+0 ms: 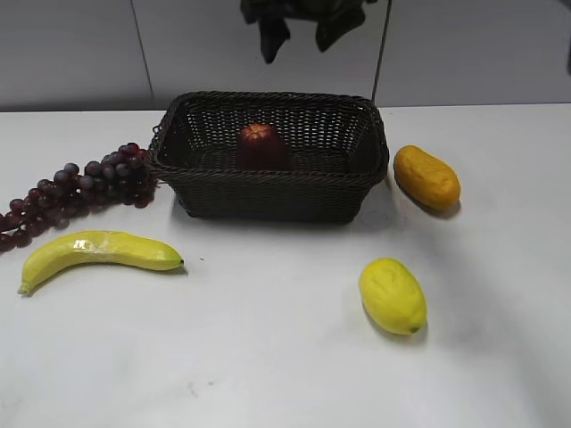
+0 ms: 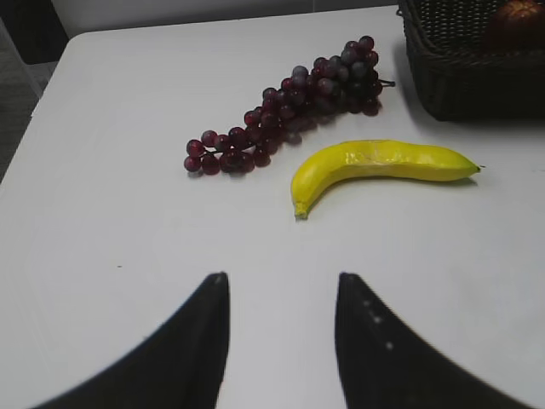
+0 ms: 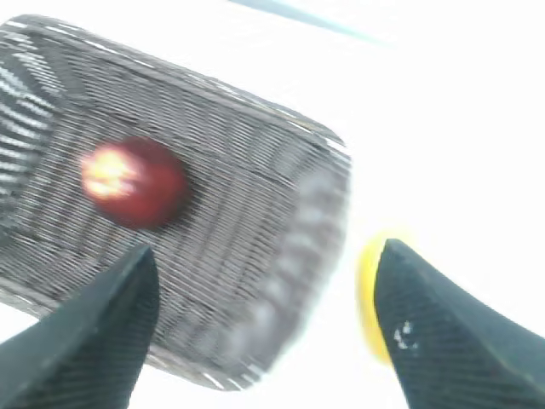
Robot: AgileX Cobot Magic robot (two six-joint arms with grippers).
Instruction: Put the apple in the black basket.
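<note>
While dark red glossy apple (image 1: 260, 143) sits inside large dark woven wicker basket (image 1: 268, 192), left of centre, task looks done. Right hand (image 3: 260, 328) above basket, fingers spread wide, holding nothing; view blurred. Left hand (image 2: 281, 336) over white table (image 1: 268, 357), fingers apart, empty. Risk: right hand dropping could clip basket rim, shove basket into orange-yellow oval fruit (image 1: 427, 176) beside it, or jolt apple. Yellow banana (image 1: 98, 252), purple grape bunch (image 1: 80, 185) near basket, yellow lemon (image 1: 393, 295) well clear.

The exterior camera is looking down at a slant across the table (image 1: 268, 357), sharing the black basket (image 1: 268, 192) with both wrist cameras, lying at two o'clock in the left's.
</note>
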